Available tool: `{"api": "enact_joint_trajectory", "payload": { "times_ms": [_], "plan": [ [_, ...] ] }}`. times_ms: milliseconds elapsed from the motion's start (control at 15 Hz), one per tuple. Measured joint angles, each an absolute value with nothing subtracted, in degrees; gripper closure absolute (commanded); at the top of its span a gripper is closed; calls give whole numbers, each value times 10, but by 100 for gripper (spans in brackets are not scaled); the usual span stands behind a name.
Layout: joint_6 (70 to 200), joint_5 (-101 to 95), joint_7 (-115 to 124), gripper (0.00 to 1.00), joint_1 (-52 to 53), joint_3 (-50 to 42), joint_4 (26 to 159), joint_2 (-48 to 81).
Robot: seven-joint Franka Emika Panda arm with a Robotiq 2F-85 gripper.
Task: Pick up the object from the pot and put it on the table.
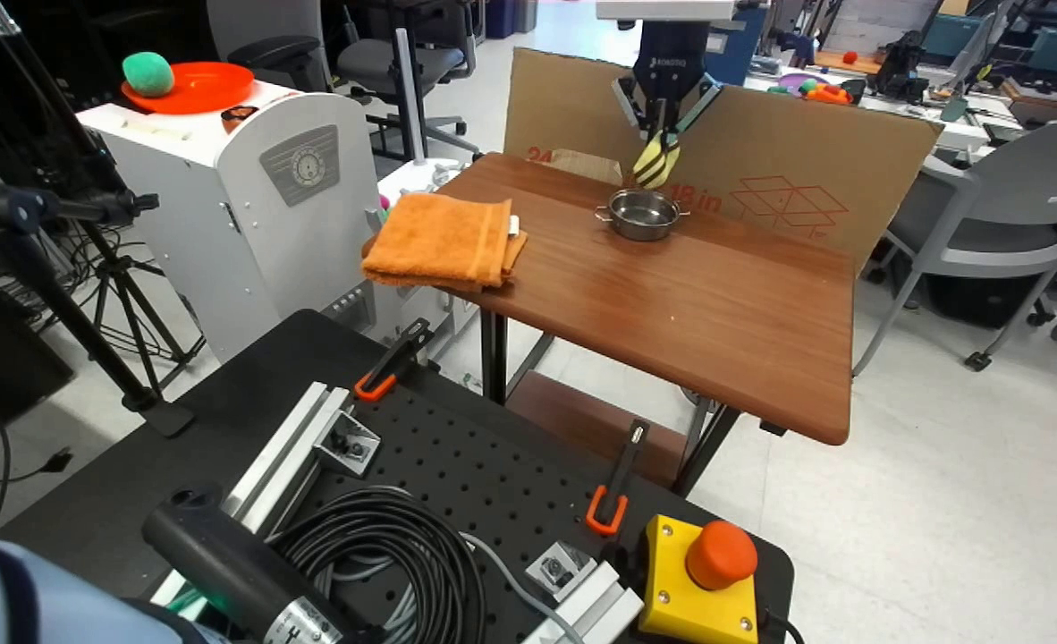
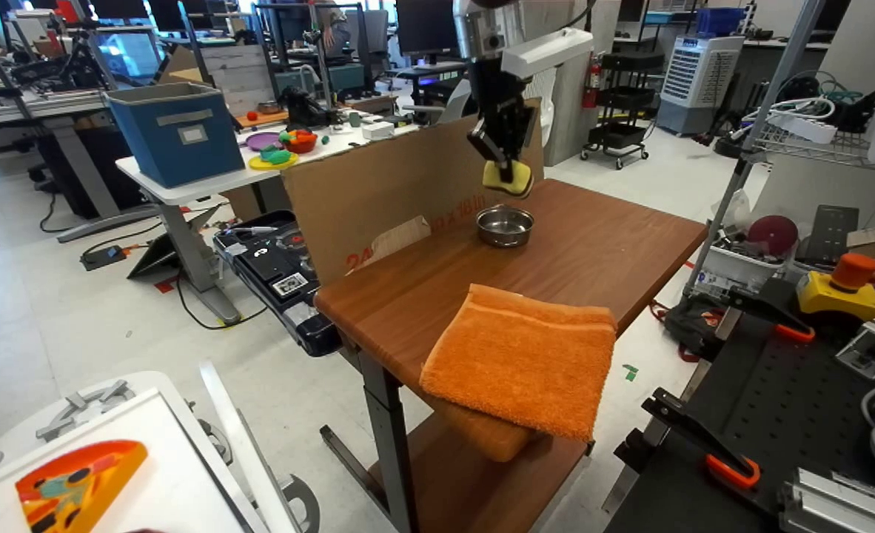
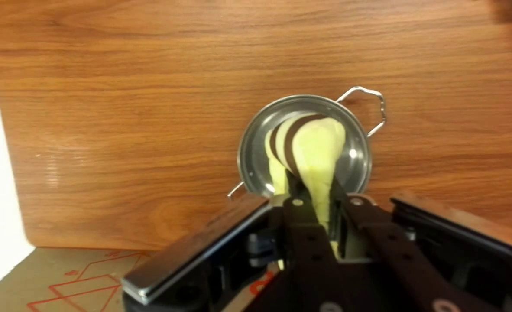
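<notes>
One object, small, yellow, dark-striped; location: in the air over the pot, a gap showing between its underside and the rim in an exterior view. Seen from the wrist, it falls within the pot's outline, its free end pointing to 12 o'clock from the grip. One gripper, Robotiq, aimed downward; fingers drawn nearly together, only the object's thickness between them, pinched on its near part. One pot, round, shallow, metal, standing upright. One table, reddish-brown wood, bearing the pot; by the clock of an exterior view, pot at centre, its top runs farthest between 4 and 5 o'clock. Step in hand, as judged: the carry, with the lift out of the pot done and the setting-down not yet done. Next move, as judged: a level shift toward 5 o'clock until the object hangs wholly past the rim, then a lowering to the wood, and only then the fingers parted; a release here would likely drop it into the pot. One orange cloth, folded, at 9 o'clock, overhanging the table's edge. One cardboard panel, upright along the far edge, about 10 to 3 o'clock; travel toward 12 would probably meet it.
</notes>
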State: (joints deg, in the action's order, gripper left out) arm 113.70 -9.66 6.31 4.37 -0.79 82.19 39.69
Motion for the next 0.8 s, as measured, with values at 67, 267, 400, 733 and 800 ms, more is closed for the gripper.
{"api": "enact_joint_trajectory", "payload": {
  "times_ms": [67,267,400,733,800],
  "plan": [
    [1137,-116,74,97,51,-18,837,380],
    [1137,-176,99,97,60,-47,887,343],
    [1140,-215,115,97,59,-68,912,335],
    [1169,-260,150,97,38,-105,959,358],
    [1178,-266,156,97,34,-109,967,366]
  ]
}}
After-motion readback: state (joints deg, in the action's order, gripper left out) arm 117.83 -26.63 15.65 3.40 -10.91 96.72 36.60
